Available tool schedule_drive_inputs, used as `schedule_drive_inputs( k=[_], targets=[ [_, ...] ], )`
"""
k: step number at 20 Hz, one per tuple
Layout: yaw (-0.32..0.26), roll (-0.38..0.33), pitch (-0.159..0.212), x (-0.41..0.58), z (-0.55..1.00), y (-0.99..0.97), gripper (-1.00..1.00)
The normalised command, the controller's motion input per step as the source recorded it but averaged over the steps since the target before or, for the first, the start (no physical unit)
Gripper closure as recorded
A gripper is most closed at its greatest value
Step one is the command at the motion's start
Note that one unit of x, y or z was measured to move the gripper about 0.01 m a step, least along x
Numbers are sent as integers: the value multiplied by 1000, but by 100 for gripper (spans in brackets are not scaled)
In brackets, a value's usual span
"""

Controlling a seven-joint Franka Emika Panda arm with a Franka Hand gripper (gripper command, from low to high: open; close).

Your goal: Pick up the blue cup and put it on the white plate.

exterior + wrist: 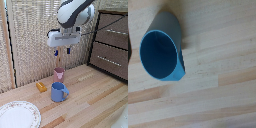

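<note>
While gripper (62, 51) hangs high at upper centre, jaws apart, empty, blue cup (58, 92) stands upright almost directly below at frame centre, mouth up, handle toward exterior view's right; white plate (19, 114) lower left.

So on the wooden table top there was one blue cup (58, 92), one smaller pink cup (59, 74), one little orange block (41, 87), one white plate (19, 115), plus one dresser (111, 44) with two drawers showing.
</note>
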Motion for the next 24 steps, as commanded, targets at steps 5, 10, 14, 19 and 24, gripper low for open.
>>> schedule_drive_inputs(
  k=[5, 10, 14, 19, 24],
  targets=[
    [100, -38, 26, -393, -214, 211, -100],
    [99, -47, 22, -354, -226, 214, -100],
    [114, -42, 0, -156, -326, 112, -100],
    [120, -43, 0, -185, -400, 78, -100],
    [103, -24, 2, -216, -375, 70, -100]
  ],
)
